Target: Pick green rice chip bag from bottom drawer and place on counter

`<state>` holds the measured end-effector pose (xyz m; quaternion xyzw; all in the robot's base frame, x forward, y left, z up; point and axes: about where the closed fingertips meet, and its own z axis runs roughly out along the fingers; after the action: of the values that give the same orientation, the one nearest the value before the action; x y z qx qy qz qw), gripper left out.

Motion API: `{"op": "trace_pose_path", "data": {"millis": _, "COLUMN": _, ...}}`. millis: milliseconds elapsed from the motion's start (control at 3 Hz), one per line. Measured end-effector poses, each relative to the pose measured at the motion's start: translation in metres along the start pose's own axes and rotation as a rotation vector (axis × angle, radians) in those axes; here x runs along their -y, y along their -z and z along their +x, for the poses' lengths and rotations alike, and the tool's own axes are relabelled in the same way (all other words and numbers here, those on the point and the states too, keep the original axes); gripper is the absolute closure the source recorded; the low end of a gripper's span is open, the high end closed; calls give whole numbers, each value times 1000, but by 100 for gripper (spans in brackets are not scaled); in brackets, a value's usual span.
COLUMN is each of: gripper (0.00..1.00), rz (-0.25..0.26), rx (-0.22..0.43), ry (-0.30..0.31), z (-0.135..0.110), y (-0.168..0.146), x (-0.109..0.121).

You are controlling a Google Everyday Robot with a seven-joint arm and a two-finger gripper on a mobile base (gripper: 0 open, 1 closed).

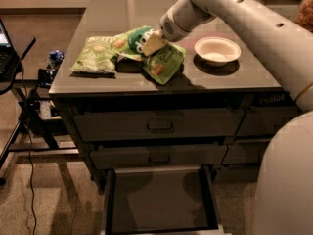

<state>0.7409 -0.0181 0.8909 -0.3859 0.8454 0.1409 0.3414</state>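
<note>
The green rice chip bag point(164, 62) is crinkled, with a dark round logo near its top and tan chips pictured low down. It rests on the glossy grey counter point(122, 9), its lower end on the surface. My gripper point(150, 42) comes in from the upper right and is opening at the bag's middle. The bottom drawer point(110, 199) is pulled open below the cabinet, and its dark inside shows nothing in it.
A paler green rectangular bag point(95, 55) lies just left of the rice chip bag. A white bowl point(217, 49) stands to its right. Two shut drawer fronts with handles point(160, 126) sit above the open drawer. A black side table point(14, 48) and cables stand at the left.
</note>
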Motion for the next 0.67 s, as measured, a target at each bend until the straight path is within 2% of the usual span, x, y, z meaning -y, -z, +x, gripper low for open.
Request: {"op": "trace_pose_path", "data": {"millis": 667, "gripper": 35, "rz": 0, "rx": 0, "ry": 0, "z": 0, "y": 0, "x": 0}}
